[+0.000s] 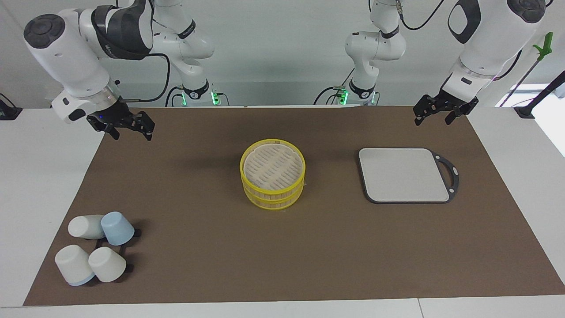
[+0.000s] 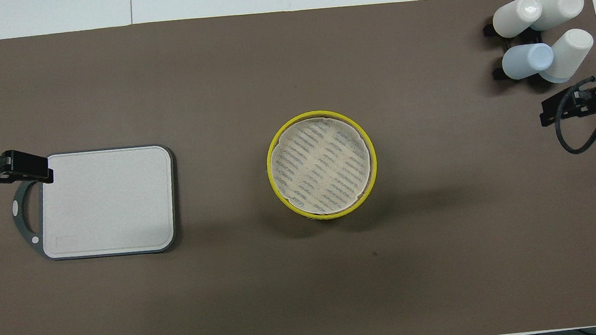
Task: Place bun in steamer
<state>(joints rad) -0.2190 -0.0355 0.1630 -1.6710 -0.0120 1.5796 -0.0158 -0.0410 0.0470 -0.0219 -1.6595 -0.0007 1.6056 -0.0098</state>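
Observation:
The steamer [image 1: 273,173], a round two-tier basket with yellow rims, stands in the middle of the brown mat; in the overhead view the steamer [image 2: 322,164] shows only its closed lid. The bun is out of view in both views. My right gripper [image 1: 133,135] hangs open with nothing in it over the mat's edge at the right arm's end, also seen as the right gripper [image 2: 549,110] from above. My left gripper [image 1: 432,121] hangs open and empty over the mat's end near the left arm; from above, the left gripper [image 2: 33,168] sits over the board's handle.
A grey square board [image 1: 404,175] with a black handle lies beside the steamer toward the left arm's end. Several upturned cups [image 1: 95,247], white and pale blue, cluster on a black rack at the mat's corner farthest from the robots, at the right arm's end.

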